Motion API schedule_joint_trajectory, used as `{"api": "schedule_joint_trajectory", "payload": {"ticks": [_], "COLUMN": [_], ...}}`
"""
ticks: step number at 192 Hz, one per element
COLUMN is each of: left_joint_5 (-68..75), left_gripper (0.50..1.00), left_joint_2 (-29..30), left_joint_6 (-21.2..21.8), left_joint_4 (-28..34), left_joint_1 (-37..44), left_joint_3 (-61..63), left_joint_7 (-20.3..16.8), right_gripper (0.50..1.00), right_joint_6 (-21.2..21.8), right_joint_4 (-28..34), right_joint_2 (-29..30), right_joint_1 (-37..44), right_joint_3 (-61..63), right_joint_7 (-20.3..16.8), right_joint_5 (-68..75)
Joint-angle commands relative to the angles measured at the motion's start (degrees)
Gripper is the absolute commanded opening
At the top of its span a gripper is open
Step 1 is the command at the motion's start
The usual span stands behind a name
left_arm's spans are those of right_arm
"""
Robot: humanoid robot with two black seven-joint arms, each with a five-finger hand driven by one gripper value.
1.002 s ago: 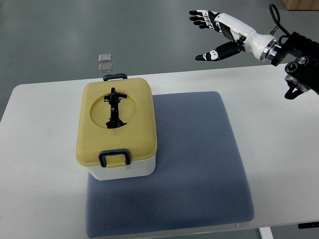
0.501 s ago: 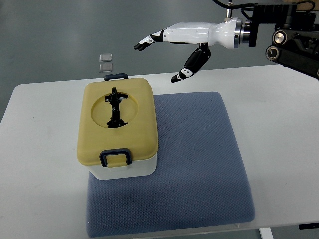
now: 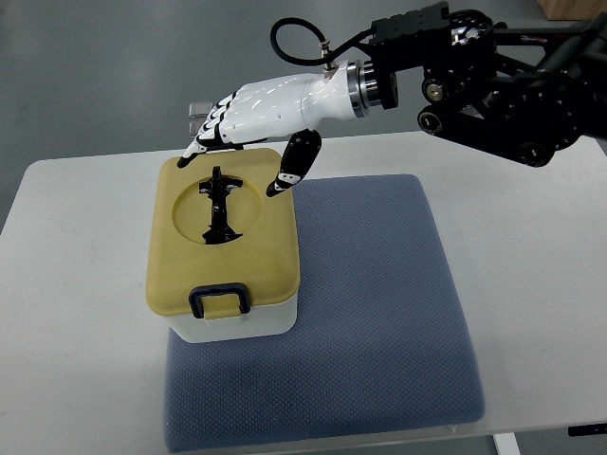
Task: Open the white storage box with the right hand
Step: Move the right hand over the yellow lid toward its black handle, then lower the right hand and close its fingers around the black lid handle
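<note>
Here the right hand (image 3: 248, 133), white with black finger joints, hangs over the far end of the white plastic storage box (image 3: 226, 248), its fingers (image 3: 201, 140) spread and holding nothing, the thumb (image 3: 293, 166) pointing down near the lid's right far corner. The box sits on the left part of a grey-blue fabric mat (image 3: 370, 313) on the white table (image 3: 531, 275); its mustard-yellow lid (image 3: 256, 237) is still shut, with a folded black handle (image 3: 217, 207) in the round recess and a dark blue latch (image 3: 218, 300) at the near end. In my judgement, the far latch under the hand must be released first, so the fingers should come down squarely on it, not on the lid. The near latch likely needs freeing too.
</note>
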Motion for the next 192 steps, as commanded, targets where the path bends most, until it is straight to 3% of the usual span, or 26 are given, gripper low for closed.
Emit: {"api": "schedule_joint_trajectory", "payload": {"ticks": [1,103,137,192], "left_joint_5": [0.0,0.0,0.0,0.0], "left_gripper": [1.0,1.0,1.0,1.0], "left_joint_2": [0.0,0.0,0.0,0.0], "left_joint_6": [0.0,0.0,0.0,0.0], "left_joint_4": [0.01,0.01,-0.08,0.01], "left_joint_1": [0.0,0.0,0.0,0.0], "left_joint_3": [-0.01,-0.01,-0.01,0.08], "left_joint_7": [0.0,0.0,0.0,0.0], "right_gripper": [0.872,0.879,0.923,0.905], "right_joint_6": [-0.63,-3.71,-3.71,-3.8], "right_joint_4": [-1.7,-4.43,-4.95,-5.04], "right_joint_2": [1.78,7.67,8.55,8.9], "right_joint_1": [1.09,0.74,-0.31,-1.02], "right_joint_3": [-1.68,-1.85,-1.24,-1.06], "right_joint_7": [-0.12,-0.56,-4.51,-4.25], "right_joint_5": [-1.07,-4.5,-3.53,-3.44]}}
